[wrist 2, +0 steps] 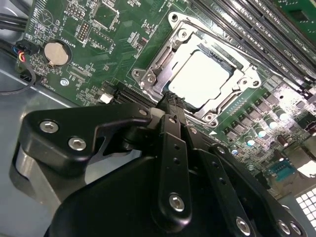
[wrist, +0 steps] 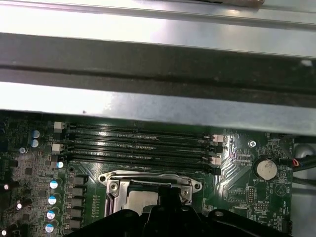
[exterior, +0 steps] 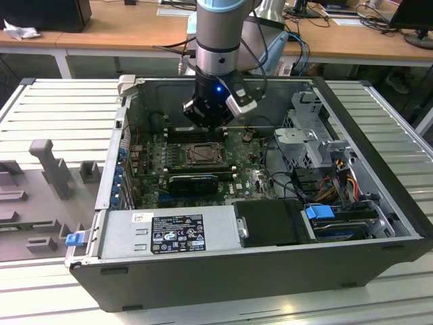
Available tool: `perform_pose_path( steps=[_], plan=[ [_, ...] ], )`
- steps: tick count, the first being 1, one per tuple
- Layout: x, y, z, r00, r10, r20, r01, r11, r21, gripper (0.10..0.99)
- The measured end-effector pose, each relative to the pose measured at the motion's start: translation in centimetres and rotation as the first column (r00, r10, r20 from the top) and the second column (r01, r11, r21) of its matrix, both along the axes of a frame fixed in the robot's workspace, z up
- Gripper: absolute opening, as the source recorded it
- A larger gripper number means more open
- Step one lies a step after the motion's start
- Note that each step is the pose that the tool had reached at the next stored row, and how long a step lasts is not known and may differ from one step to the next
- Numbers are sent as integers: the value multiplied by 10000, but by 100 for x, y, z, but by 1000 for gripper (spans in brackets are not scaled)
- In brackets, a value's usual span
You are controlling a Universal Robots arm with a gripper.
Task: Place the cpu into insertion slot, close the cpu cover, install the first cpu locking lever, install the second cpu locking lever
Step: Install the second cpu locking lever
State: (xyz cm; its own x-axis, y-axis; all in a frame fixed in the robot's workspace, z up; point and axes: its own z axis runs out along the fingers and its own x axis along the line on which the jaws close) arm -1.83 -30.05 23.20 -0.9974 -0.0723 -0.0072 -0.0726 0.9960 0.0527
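Reaching straight down into the open computer case (exterior: 379,203), the arm holds its gripper (exterior: 206,122) just above the green motherboard (wrist 2: 113,44), near the case's far wall in the exterior view. In the second wrist view its black fingers (wrist 2: 170,106) look drawn close together with nothing between them, tip hanging at the edge of the insertion slot (wrist 2: 148,79). The cpu (wrist 2: 200,79) lies flat inside that slot, pale and square. The cpu cover (wrist 2: 217,106) frames the chip, lying down around it. The long black memory slots (wrist: 138,143) run beside the socket.
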Motion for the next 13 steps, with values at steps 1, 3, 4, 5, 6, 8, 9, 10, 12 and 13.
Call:
perform_pose_path(
  steps=[1, 3, 4, 5, 6, 8, 9, 10, 12, 13],
  plan=[
    [0, -9, 0, 10000, 0, 1, 0, 10000, -1, 106],
    [0, -21, 1, 10000, -2, 0, 2, 10000, 1, 106],
    [-1, -22, 8, 10000, -2, -1, 2, 10000, -3, 106],
    [0, -22, 16, 10000, -2, 0, 2, 10000, -1, 106],
    [0, -22, 20, 10000, 0, 1, 0, 10000, 0, 106],
    [0, -36, 20, 10000, 1, 1, -1, 10000, 0, 106],
    [0, -47, 20, 10000, 0, 1, 0, 10000, 0, 106],
    [0, -54, 20, 10000, 0, 0, 0, 10000, 0, 106],
    [0, -69, 20, 10000, 0, 1, 0, 10000, 1, 106],
    [0, -76, 19, 10000, 0, 1, 0, 10000, 1, 106]
  ],
)
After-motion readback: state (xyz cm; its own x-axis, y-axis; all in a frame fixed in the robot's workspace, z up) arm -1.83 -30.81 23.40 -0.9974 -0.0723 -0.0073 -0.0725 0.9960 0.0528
